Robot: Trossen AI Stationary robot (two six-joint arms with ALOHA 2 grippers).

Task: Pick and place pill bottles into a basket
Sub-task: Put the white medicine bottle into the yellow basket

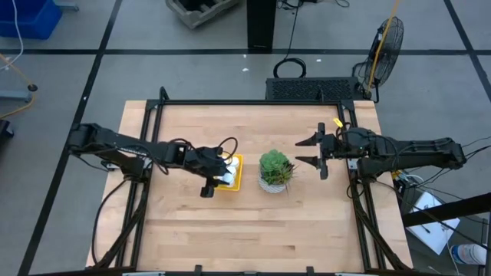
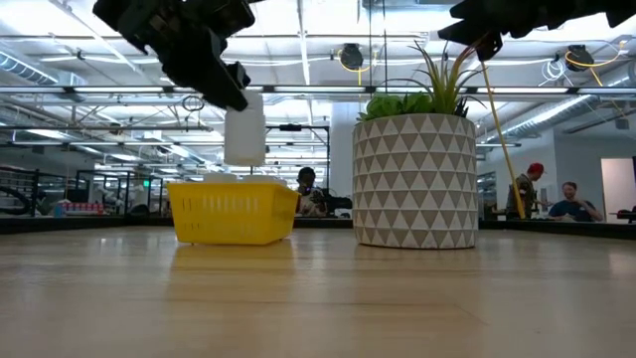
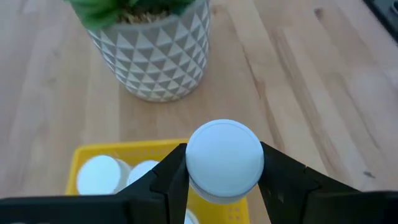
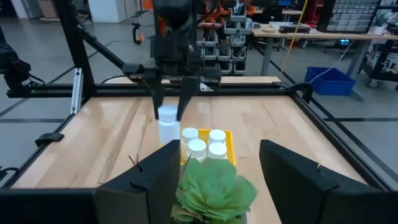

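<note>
While the last bottle hangs over the basket, the step in hand is a clean release.

Left hand: the left hand [image 3: 224, 186] is clamped on a pill bottle [image 3: 224, 158], one finger on each side of the cap, and the bottle hangs upright.
Bottle's place: in the low view the held bottle [image 2: 244, 127] is above the basket [image 2: 234, 212], its base clear of the rim; in the right wrist view it [image 4: 166, 124] stands over the side of the basket [image 4: 231, 142] nearer the left arm.
Basket contents: four pill bottles [image 4: 203, 143] stand inside with caps up, close together; two of the caps [image 3: 115, 175] show beside the fingers in the left wrist view.
Free room: judging from the right wrist view, the open spot is at the held bottle's end of the basket, just beside the standing four.
How to do it well: I would bring the bottle straight down over that spot, keep it upright, and part the fingers only when its base is within the walls, so it neither tips nor knocks a neighbour.
Risk: a drop from this height could bounce the bottle off the rim onto the surface [image 1: 253, 230].
Potted plant: the plant [image 1: 275, 170] stands just beside the basket, on the far side from the left arm.
Right hand: the right hand [image 1: 312, 152] waits with fingers apart beyond the plant.
</note>
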